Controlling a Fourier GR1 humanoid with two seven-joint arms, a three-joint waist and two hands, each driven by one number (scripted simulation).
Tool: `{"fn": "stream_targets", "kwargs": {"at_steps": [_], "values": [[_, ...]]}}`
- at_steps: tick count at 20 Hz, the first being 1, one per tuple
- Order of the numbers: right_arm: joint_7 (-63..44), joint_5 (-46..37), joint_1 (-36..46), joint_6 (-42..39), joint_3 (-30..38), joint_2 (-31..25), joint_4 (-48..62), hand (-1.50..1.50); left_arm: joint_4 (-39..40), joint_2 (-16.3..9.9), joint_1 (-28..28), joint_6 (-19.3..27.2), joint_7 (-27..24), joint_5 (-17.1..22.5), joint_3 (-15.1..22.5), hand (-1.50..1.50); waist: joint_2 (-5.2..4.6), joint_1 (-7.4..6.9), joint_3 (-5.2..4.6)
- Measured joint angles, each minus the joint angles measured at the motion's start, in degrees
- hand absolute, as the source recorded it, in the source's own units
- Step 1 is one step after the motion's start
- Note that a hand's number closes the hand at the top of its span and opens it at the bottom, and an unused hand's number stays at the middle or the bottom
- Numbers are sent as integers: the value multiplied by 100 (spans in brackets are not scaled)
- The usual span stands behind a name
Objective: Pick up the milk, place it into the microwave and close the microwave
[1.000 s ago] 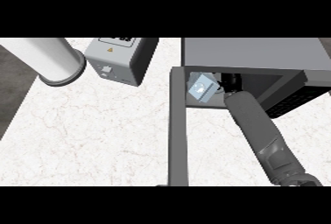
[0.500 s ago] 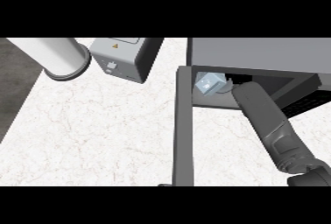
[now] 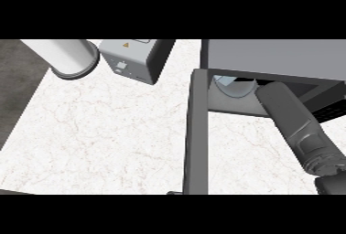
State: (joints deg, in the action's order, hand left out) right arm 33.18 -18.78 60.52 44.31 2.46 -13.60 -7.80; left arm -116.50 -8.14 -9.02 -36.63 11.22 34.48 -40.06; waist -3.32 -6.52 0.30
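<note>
Since the task ends w/ closing the microwave (image 3: pixel 270 55), its grey body sat at the upper right of the marble counter (image 3: pixel 101 137), cavity facing the robot. Microwave door (image 3: pixel 194 137) was swung fully open, seen edge-on as a long dark bar running down toward the view's lower edge; judged it was left that way so the arm had a free path in, and it's the last thing to deal with.

Right forearm (image 3: pixel 297 128) came in from the lower right and ran diagonally up into the cavity opening. Right hand itself was hidden inside, under the microwave's top, so can't tell if fingers were spread, pressed together or pinching anything. Left hand didn't show at all.

Other items, prob not task-relevant: white cylinder (image 3: pixel 64 57) at upper left, on the counter near its far left corner, and a small grey appliance box (image 3: pixel 135 59) w/ a warning sticker just beside it.

Milk (image 3: pixel 233 86): only a pale bluish-white bit visible at the cavity mouth, just left of the forearm's end, mostly hidden. Appeared to be inside the microwave already; whether resting or held, couldn't tell. Judged placement step near done, door close pending.
</note>
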Motion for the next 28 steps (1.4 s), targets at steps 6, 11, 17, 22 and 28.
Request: {"fn": "stream_targets", "kwargs": {"at_steps": [6, 11, 17, 22, 28], "values": [[-811, -243, 2, 768, -126, -344, 508, -150, 69, -109, 119, -32, -48, -117, -9, -150, -43, -87, -13], [-534, -299, 25, 627, -173, -247, 374, -150, 147, -124, 197, -37, -103, -314, 13, -150, -41, -105, 1], [-221, -264, 149, 217, -133, -178, 263, -150, 275, -103, 212, -278, -171, -464, 219, -150, -44, -117, 3], [62, -102, 164, -290, 31, -94, 203, -150, 347, -68, 217, -493, -226, -528, 412, -150, -25, -47, 15], [488, 270, 63, -1031, 409, -20, 97, -150, 361, 67, 259, -723, -276, -603, 756, -150, 20, 80, 5]]}}
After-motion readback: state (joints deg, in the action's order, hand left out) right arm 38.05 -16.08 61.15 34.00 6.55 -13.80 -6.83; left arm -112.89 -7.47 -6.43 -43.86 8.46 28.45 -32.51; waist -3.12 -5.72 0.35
